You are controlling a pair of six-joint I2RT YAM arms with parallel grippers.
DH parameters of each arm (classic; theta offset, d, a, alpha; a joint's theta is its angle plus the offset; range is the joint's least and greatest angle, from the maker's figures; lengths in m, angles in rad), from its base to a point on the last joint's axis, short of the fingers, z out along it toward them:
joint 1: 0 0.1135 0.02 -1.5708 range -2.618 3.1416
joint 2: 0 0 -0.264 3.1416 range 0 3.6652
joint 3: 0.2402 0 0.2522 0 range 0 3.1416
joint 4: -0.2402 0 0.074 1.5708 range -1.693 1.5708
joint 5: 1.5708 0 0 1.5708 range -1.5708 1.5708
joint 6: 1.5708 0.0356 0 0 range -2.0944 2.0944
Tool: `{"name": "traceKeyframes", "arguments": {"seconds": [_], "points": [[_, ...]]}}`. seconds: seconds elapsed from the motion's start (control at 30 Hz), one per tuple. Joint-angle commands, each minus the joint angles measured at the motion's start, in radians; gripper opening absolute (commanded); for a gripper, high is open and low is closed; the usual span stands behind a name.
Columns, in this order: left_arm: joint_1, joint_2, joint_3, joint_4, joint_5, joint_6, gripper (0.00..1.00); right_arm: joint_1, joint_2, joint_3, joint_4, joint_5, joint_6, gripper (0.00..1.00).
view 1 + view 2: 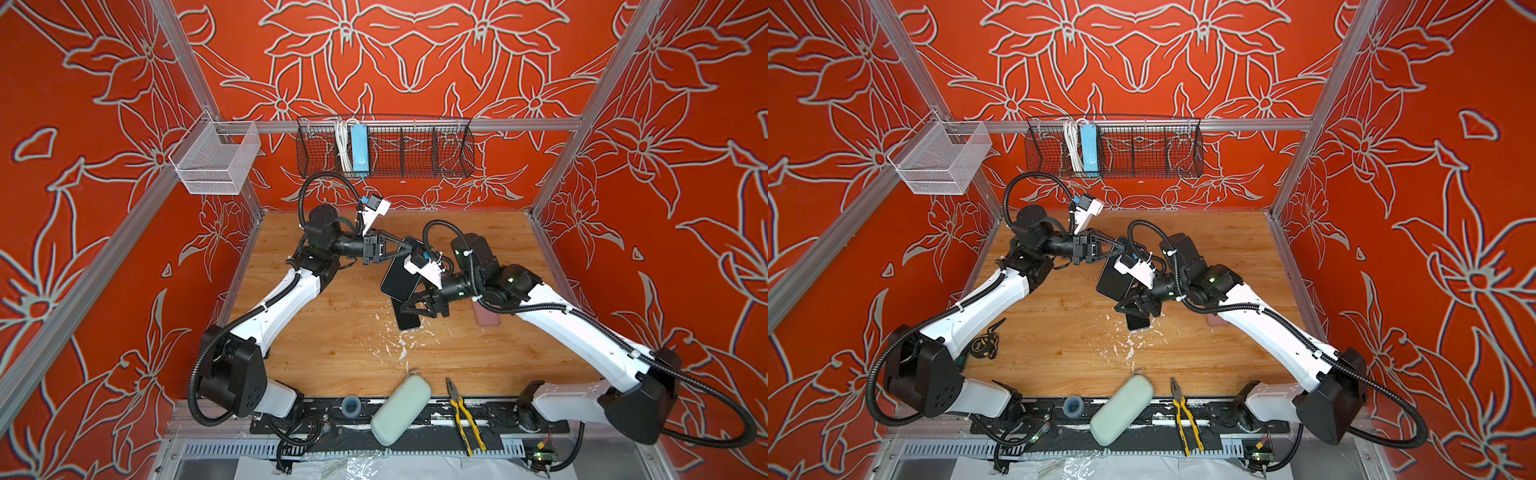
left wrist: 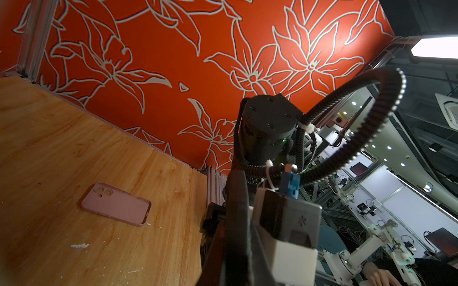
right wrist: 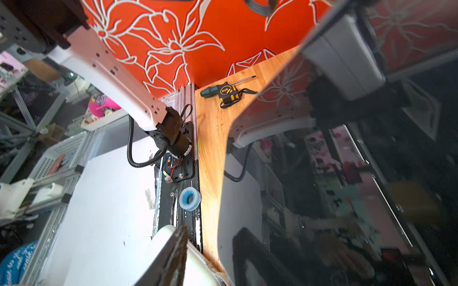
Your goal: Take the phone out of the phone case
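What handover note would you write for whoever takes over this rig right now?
Left gripper: shut on the far end of the black phone, tilted above the table.
Right gripper: at the phone's near end; grip unclear.
Pink case: empty on the table, apart from the phone. A dark thing lies under the right gripper; unclear what.
Done: phone and pink case are apart.
To do: check the held phone is bare, set it down.

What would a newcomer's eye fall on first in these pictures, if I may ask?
The red flowered walls first. Then the black phone, raised mid-table between the left claw and right claw. An empty pink case lies on the wooden table, right side.
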Motion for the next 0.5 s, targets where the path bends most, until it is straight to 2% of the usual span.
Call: {"name": "traceKeyframes", "arguments": {"seconds": [0.0, 0.23, 0.47], "points": [[-0.007, 0.016, 0.046, 0.059, 0.028, -0.026, 0.0, 0.02, 0.009, 0.035, -0.04, 0.041, -0.055, 0.41], [-0.009, 0.036, 0.062, 0.07, 0.029, -0.032, 0.0, 0.064, 0.002, 0.055, -0.051, 0.116, -0.066, 0.24], [-0.016, 0.054, 0.07, 0.082, 0.031, -0.045, 0.0, 0.106, -0.012, 0.054, -0.007, 0.181, -0.05, 0.15]]}}
